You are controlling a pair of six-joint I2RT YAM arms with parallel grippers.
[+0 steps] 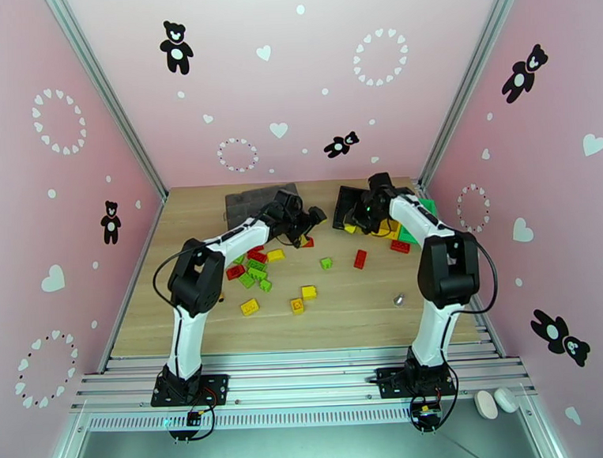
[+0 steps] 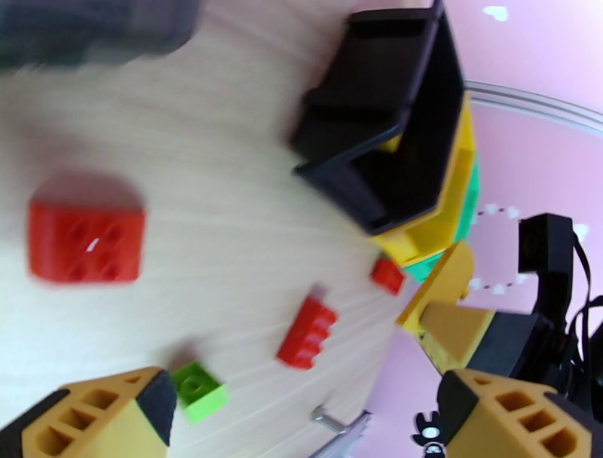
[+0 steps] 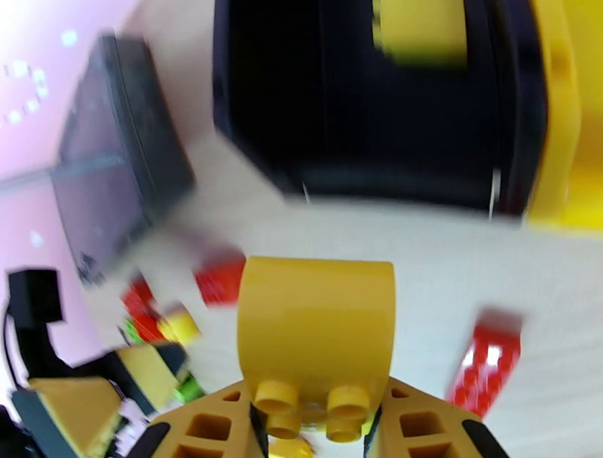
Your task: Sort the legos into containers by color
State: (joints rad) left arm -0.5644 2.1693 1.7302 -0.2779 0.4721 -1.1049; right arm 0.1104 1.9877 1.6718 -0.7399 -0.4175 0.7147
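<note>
Sitting pinched in the right end effector (image 3: 316, 423), low in its wrist view, is a yellow lego (image 3: 316, 324), just short of the black container (image 3: 362, 98) at the top. The yellow container (image 2: 452, 226) and green container (image 2: 473, 188) join onto it. Other legos (image 1: 259, 268) lie scattered left of centre on the desk (image 1: 360, 311). The left end effector (image 2: 305, 395) gapes wide above them, holding nothing.

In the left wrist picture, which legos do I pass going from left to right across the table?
Big red lego → lime green lego → long red lego → small red lego.
</note>
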